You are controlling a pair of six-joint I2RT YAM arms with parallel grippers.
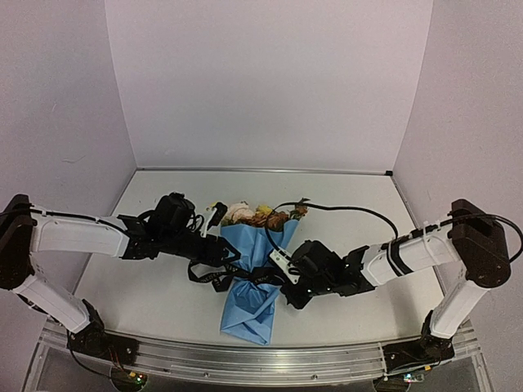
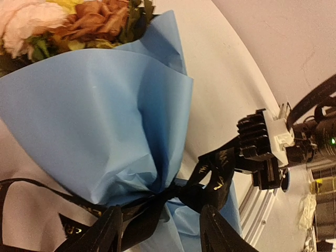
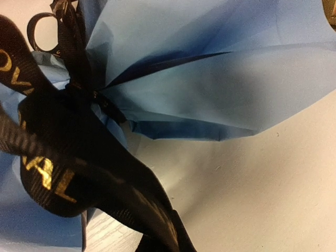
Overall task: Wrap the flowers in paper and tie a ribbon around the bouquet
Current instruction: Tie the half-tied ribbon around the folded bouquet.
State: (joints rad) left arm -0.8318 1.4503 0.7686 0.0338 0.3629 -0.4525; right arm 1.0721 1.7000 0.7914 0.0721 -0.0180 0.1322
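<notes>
Middle of top view: bouquet (image 1: 252, 245) lies flat on table (image 1: 147, 286). The flowers (image 1: 257, 215) poke out top of blue paper (image 2: 105, 115). Black ribbon (image 2: 176, 193) knotted round thin neck, holds paper shut. Lower right: right gripper (image 2: 242, 155) clenched on ribbon end, likely to pull knot tight. Middle left: left gripper (image 2: 163, 212) loose, fingers apart beside knot, pinching nothing.

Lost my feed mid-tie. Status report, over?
Left gripper open at the knot. Right gripper shut on the ribbon end. Bouquet wrapped, ribbon cinched round its waist. Loose ribbon loop lies beside left gripper.
</notes>
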